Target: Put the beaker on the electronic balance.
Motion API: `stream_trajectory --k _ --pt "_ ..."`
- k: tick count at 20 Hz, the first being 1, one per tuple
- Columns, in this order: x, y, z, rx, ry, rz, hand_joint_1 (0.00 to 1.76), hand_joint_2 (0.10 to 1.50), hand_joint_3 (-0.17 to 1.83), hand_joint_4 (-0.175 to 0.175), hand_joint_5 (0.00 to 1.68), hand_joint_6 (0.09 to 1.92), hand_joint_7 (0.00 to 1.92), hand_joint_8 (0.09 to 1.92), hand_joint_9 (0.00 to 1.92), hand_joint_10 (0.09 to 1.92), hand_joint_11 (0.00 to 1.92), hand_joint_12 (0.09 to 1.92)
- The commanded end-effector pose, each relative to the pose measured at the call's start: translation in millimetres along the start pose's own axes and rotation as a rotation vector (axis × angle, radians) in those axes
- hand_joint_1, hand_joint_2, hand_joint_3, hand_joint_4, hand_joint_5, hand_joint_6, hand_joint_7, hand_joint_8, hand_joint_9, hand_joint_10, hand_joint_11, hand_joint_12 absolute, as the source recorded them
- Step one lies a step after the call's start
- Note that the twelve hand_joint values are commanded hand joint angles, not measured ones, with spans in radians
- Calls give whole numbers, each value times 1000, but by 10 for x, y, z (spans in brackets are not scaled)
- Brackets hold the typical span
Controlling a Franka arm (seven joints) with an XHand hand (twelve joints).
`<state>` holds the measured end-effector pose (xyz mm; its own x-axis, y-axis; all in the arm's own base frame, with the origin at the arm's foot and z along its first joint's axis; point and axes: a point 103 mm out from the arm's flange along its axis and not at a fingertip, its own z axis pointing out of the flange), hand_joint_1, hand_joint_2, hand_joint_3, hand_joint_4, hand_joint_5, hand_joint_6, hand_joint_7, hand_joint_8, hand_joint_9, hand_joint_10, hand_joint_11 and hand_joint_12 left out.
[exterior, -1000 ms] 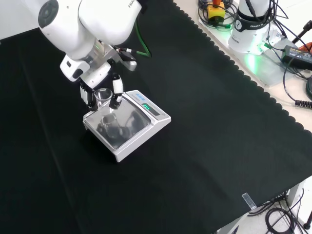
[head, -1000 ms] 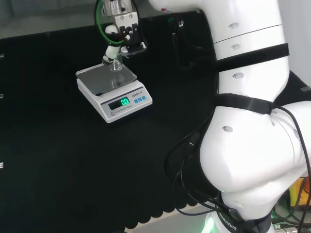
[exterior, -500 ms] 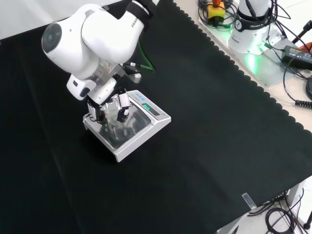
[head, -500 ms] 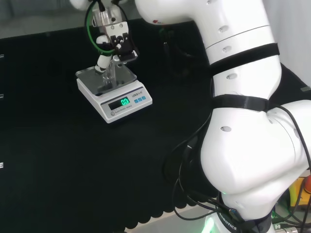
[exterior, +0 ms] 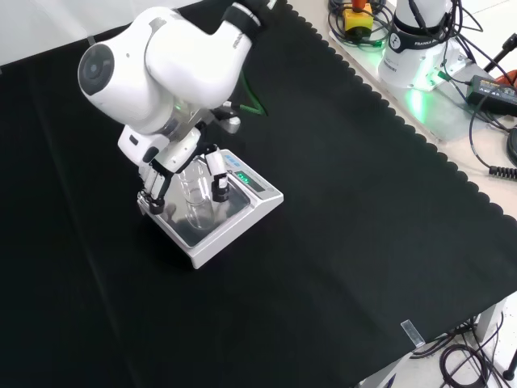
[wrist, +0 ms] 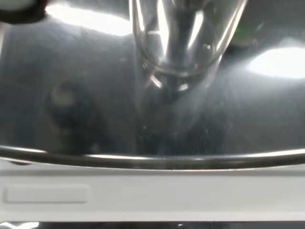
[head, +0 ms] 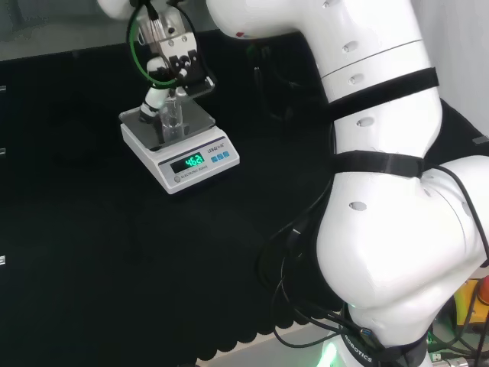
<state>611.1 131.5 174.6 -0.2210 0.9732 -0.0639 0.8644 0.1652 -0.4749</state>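
Fingers [exterior: 218, 179] open either side of beaker [exterior: 195, 196], beaker base on balance [exterior: 242, 212] pan

Arm: white Franka, links bent forward and down from 1 o'clock in the front view. Hand [exterior: 179, 170]: black and white, lowered, palm facing down. Fingers [exterior: 218, 184]: open at either side of a clear vessel.

Electronic balance [head: 179, 145] on the cloth [head: 92, 252], toward the head view's upper left. On the balance's pan [exterior: 182, 222]: beaker [head: 171, 120], upright, base touching the pan. Above and around the beaker: hand [exterior: 174, 162], fingers [exterior: 218, 174] at either side. Behind the balance in the head view: bare cloth. Right of the balance there: arm links [head: 382, 153].
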Motion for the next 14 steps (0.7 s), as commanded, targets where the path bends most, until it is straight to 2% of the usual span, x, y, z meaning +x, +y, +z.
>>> stream_trajectory --k 1,8,14 --pt "44 -443 -485 -9 -94 20 475 573 183 -69 208 87 49 801 99 926 304 1556" --pt "64 -661 -777 -45 -35 26 430 571 130 -63 159 87 21 811 44 966 273 1588" --pt "-37 -832 -808 -86 -5 0 414 592 107 -58 182 87 0 753 111 953 304 1573"
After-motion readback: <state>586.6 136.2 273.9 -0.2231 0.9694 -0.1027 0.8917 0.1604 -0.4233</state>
